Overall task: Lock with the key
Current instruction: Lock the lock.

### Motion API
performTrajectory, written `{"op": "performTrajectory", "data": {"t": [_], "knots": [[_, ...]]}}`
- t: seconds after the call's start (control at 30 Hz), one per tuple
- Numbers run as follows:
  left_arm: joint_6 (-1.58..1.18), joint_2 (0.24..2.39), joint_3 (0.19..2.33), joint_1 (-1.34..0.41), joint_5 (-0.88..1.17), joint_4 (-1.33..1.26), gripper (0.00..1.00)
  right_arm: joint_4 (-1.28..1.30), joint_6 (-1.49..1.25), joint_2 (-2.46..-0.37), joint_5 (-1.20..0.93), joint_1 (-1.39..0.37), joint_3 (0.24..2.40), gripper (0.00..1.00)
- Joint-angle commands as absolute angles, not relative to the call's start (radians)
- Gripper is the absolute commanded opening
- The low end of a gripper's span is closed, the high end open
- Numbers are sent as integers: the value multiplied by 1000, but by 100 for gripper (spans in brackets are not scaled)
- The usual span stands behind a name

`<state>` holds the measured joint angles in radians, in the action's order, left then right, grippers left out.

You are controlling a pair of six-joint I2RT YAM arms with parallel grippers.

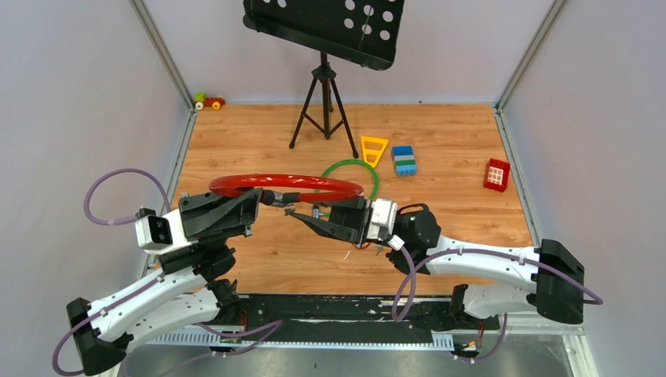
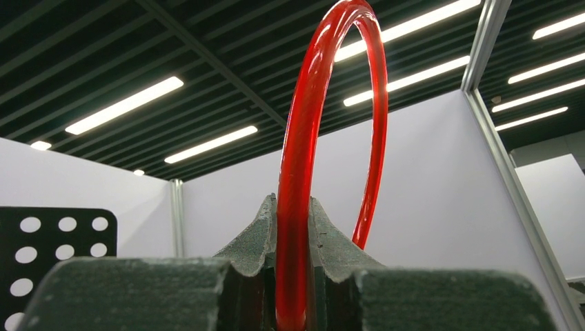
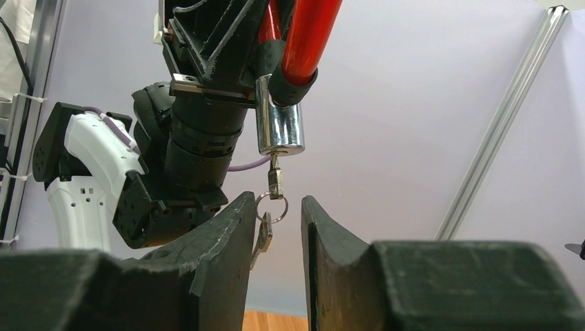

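- I am watching the right gripper [image 3: 276, 207] standing with its fingers spread and a clear gap between them, pinching nothing.
- The key [image 3: 274, 181] is hanging just above that gap, its tip pushed up into the underside of the silver lock [image 3: 279, 127].
- A small ring [image 3: 272, 205] is dangling from the key between the fingertips. A second key [image 3: 263, 240] on the ring is lying along the inner face of the finger on that view's left side. I cannot tell whether the ring itself is touching that finger.
- The lock is sitting on the black-sleeved end of the red cable [image 2: 303, 138], raised off the table.
- The left gripper [image 2: 293, 289] is pinching the red cable, fingers pressed against it on both sides, with the loop arching away beyond them.
- From above, the two grippers are facing each other nose to nose over the wooden table [image 1: 236, 141].
- Farther back, a green cable [image 1: 349, 162] is lying partly under the red loop. Beyond it are sitting a yellow triangle [image 1: 374, 147], a blue, white and green block [image 1: 404, 159] and a red block [image 1: 496, 173].
- A black perforated music stand [image 1: 326, 23] is standing at the far edge, and a toy car [image 1: 209, 101] is resting in the far left corner.
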<state>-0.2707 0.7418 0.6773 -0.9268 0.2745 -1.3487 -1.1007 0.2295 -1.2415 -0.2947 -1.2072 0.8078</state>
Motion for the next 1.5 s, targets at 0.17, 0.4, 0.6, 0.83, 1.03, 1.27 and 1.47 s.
{"op": "performTrajectory", "data": {"t": [0.17,0.4,0.6,0.83,1.03,1.27,1.47], "knots": [[-313,736,715,-923,240,-1421,0,-1138,214,-1254,-371,-1186,852,30],[-349,732,702,-923,185,-1455,0,-1138,184,-1262,-448,-1166,866,32],[-387,744,695,-923,110,-1511,0,-1169,188,-1265,-432,-1155,859,34],[-425,765,703,-923,89,-1571,0,-1138,176,-1282,-491,-1120,914,34],[-446,774,704,-923,84,-1604,0,-1127,150,-1301,-547,-1101,956,34],[-478,786,714,-923,88,-1605,0,-1094,83,-1304,-615,-1074,981,33],[-508,792,720,-923,97,-1606,0,-1097,73,-1301,-655,-1069,980,32]]}}
